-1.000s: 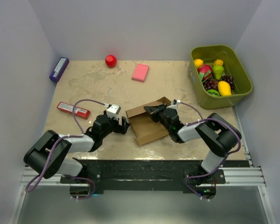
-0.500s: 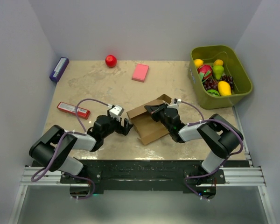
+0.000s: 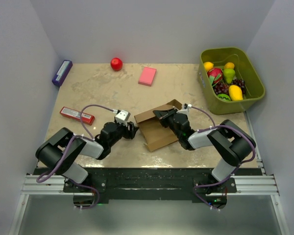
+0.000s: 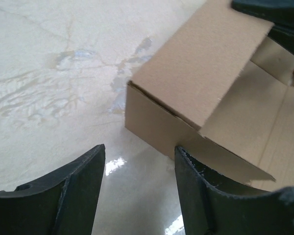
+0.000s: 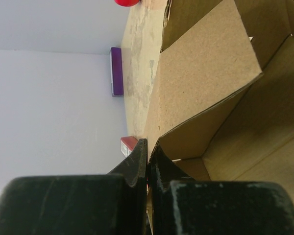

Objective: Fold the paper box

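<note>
The paper box [image 3: 157,133] is plain brown cardboard, partly folded, lying open near the table's front middle. My right gripper [image 3: 159,115] is shut on the edge of its upright far wall; in the right wrist view the fingertips [image 5: 147,143] pinch that cardboard wall [image 5: 206,63]. My left gripper [image 3: 133,131] sits low on the table just left of the box. In the left wrist view it [image 4: 139,149] is open with only bare table between its fingers, and the right finger [image 4: 201,191] is close against the box's near side wall [image 4: 157,125].
A pink flat block [image 3: 147,76] and a red ball [image 3: 116,63] lie at the back. A purple box [image 3: 61,72] lies at the back left and a red flat pack [image 3: 77,115] at the left. A green bin [image 3: 252,73] of toy fruit stands at the right.
My left gripper has slid right, up to the box's left corner, and its jaws have narrowed. The right gripper keeps its hold on the wall, almost still.
</note>
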Action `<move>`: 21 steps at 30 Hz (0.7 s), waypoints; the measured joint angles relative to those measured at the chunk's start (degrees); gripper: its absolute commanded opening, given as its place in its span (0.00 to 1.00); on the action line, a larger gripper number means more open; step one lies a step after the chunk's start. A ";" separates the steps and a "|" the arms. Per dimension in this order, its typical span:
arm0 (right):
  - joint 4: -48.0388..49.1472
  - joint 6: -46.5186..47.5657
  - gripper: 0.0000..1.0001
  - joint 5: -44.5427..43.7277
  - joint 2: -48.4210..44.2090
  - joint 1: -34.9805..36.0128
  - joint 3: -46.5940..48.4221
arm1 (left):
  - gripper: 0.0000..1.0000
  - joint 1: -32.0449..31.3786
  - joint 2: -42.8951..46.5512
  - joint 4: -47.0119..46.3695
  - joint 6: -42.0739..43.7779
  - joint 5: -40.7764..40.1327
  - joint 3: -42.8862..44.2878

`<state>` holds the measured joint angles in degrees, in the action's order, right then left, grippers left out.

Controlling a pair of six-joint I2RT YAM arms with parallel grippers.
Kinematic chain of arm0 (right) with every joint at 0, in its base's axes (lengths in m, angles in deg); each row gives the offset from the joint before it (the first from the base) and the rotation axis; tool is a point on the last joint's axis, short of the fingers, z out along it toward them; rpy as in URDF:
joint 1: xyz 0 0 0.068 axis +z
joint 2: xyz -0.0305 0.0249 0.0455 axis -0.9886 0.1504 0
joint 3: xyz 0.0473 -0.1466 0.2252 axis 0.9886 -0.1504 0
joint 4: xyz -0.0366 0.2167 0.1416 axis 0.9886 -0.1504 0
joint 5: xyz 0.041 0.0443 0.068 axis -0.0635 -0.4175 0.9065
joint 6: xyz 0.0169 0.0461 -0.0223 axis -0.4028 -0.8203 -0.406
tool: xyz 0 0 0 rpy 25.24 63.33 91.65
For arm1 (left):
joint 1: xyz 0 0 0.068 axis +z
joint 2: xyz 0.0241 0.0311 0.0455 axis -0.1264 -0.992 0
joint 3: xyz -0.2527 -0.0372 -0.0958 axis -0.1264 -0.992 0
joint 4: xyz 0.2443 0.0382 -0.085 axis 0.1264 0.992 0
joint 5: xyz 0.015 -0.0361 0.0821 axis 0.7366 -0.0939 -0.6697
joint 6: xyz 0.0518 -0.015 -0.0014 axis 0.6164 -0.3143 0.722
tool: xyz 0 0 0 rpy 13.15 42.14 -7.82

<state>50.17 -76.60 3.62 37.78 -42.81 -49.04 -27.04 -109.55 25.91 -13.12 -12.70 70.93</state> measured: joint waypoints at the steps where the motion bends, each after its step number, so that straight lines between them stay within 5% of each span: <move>1: 0.09 0.02 0.00 -0.02 0.00 0.00 -0.11 | 0.67 0.00 0.00 -0.20 -0.66 -1.33 0.02; 8: 0.37 0.04 0.00 -0.15 0.00 -0.09 -0.42 | 0.82 0.22 0.00 -1.62 -0.79 -3.48 0.02; 21: 1.40 0.33 0.00 0.13 0.00 -0.20 -0.94 | 0.99 0.04 0.28 -1.70 1.22 5.38 -1.27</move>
<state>51.57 -76.27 3.75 37.78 -43.00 -49.98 -27.00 -109.27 24.20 -11.89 -7.33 69.66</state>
